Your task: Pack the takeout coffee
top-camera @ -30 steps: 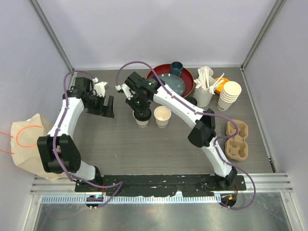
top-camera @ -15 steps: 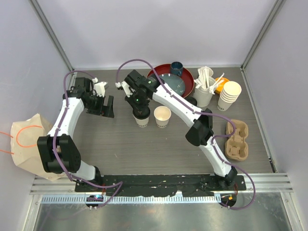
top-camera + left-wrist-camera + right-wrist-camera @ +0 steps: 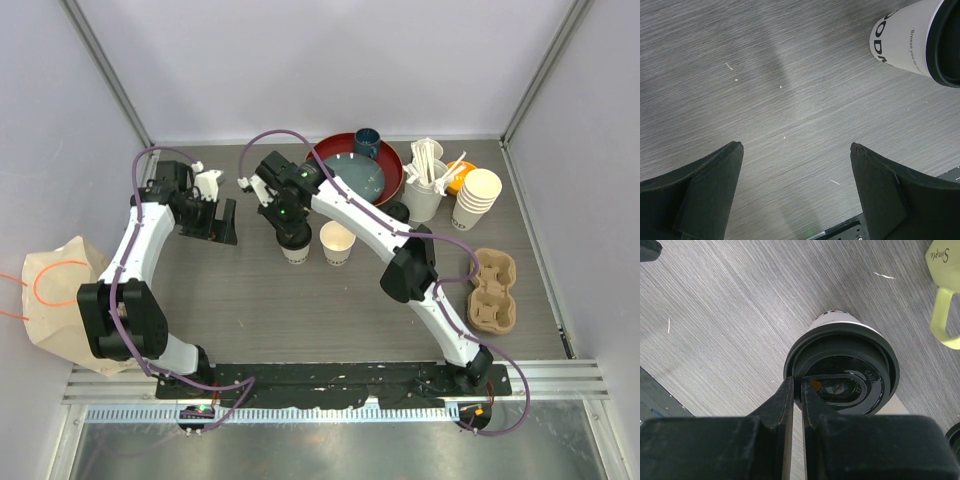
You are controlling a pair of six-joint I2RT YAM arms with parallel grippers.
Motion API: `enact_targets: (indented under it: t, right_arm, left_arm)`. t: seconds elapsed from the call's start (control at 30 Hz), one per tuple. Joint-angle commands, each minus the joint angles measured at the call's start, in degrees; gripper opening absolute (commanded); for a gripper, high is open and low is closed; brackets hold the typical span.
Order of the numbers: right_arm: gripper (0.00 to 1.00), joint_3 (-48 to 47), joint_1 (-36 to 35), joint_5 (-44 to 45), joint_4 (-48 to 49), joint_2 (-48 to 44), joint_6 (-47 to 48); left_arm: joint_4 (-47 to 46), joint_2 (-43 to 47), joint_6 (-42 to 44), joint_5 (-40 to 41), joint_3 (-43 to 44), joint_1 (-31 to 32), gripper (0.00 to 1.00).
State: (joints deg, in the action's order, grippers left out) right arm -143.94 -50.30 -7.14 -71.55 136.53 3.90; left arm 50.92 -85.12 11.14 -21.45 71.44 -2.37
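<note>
Right gripper (image 3: 794, 382): jaws almost closed, apparently nipping the raised rim of the black lid (image 3: 860, 352) on the left paper cup (image 3: 295, 252), which is at centre scene. Its unlidded twin (image 3: 338, 243) stands just to the right. Left gripper (image 3: 796, 145) gapes wide and empty, left of both. Recommended: press straight down and confirm the lid seats all round before releasing.

A paper bag (image 3: 60, 285) is seen at left. A cardboard carrier (image 3: 492, 292) is laid on the counter (image 3: 300, 320) at right.
</note>
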Motion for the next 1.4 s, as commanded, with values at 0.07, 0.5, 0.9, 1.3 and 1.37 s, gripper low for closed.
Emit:
enact_targets:
  t: [0.07,0.5,0.9,1.3,1.37]
  right_arm:
    - [0.01,-0.4,-0.2,-0.8,1.0,0.1,0.9]
    - [0.23,0.5,-0.2,-1.7,3.3,-2.0,0.2]
    - [0.38,0.5,-0.3,-3.1,4.4,-4.2,-0.3]
    - [0.58,3.3,-0.1,-7.9,9.0,-10.5,-1.6]
    - [0.60,4.4,-0.2,-7.1,9.8,-11.4,-2.0]
  left_arm:
    - [-0.6,0.6,-0.1,-1.2,0.1,-0.2,0.92]
    - [-0.2,0.7,-1.8,-6.8,0.8,0.9,0.89]
    - [0.9,1.1,-1.4,-7.1,1.7,1.1,0.89]
    - [1.5,1.8,-1.6,-8.0,2.4,1.8,0.88]
    - [1.5,1.9,-1.6,-8.0,2.5,1.8,0.87]
